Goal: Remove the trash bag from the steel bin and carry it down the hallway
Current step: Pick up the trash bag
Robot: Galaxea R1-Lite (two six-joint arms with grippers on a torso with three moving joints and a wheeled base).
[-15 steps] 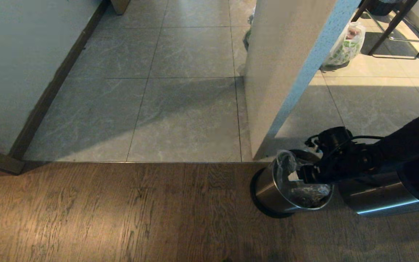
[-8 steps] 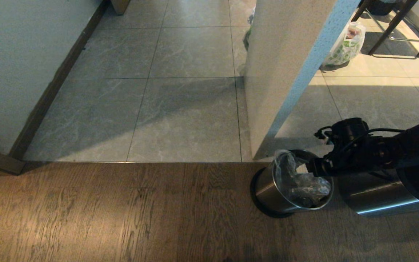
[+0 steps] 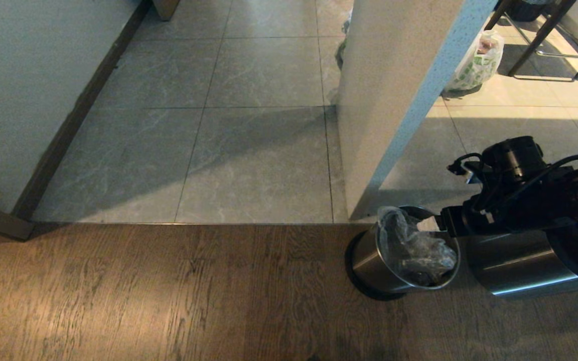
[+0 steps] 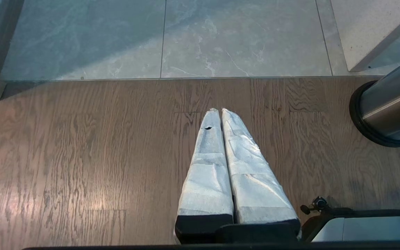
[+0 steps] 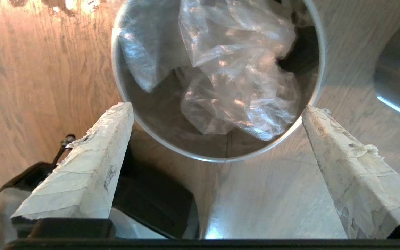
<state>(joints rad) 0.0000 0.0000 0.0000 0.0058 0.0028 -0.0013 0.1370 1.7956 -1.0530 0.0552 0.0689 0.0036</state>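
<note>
Brown wood flooring (image 3: 168, 296) meets grey marble-look tiles (image 3: 249, 150) of the hallway, and the steel bin (image 3: 369, 258) stands on the wood just short of that seam, beside a white wall corner (image 3: 389, 100). The trash bag (image 3: 414, 248) lies crumpled inside the steel bin. The right gripper (image 5: 217, 114) hovers above the bin's rim, fingers spread wide and empty. The left gripper (image 4: 219, 111) hangs over the wood, away from the bin, fingers pressed together.
</note>
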